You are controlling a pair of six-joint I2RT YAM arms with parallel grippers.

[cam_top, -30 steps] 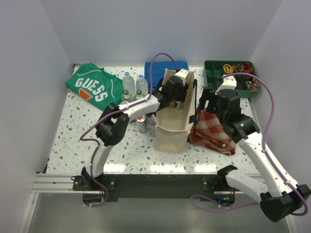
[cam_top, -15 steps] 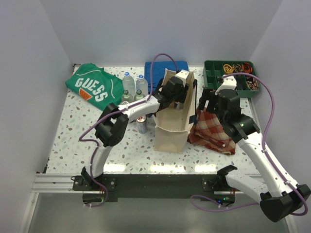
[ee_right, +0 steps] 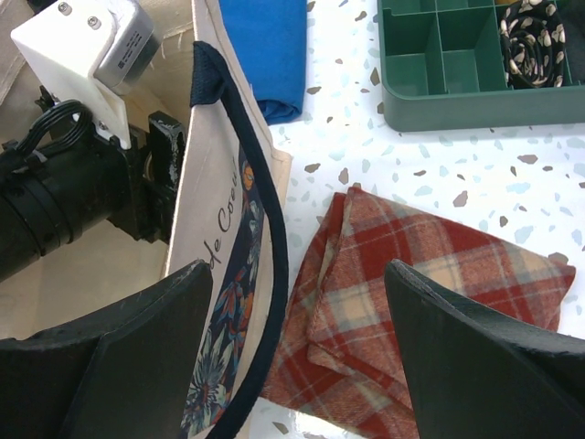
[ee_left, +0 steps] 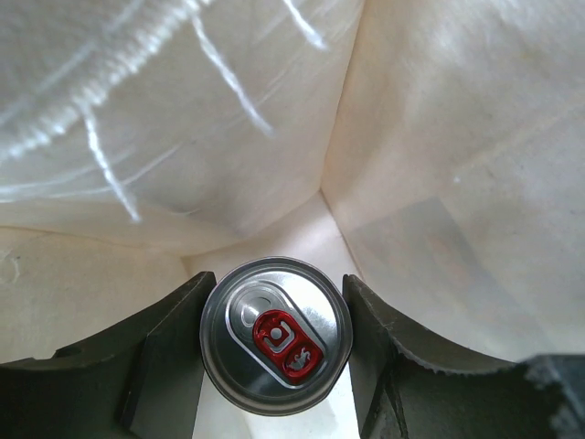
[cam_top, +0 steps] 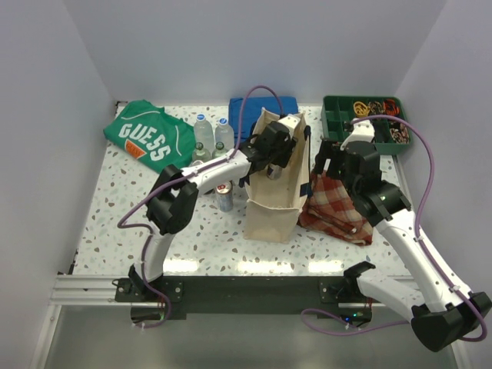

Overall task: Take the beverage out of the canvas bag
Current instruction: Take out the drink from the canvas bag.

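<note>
Inside canvas bag (cam_top: 270,215), silver can (ee_left: 274,336) is pinched by left claw (ee_left: 274,352). Beside the bag, right claw (ee_right: 297,352) is held spread over plaid cloth (ee_right: 411,283).

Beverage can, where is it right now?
In the left wrist view, the can sits upright between the fingers of the left hand, down inside the canvas bag.

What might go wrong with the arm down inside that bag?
The silver drink can with a red tab is pinched by its smooth sides in the left gripper, so it might slip. The cream canvas bag is soft and the open right gripper isn't holding it, so it could lift or tip.
</note>
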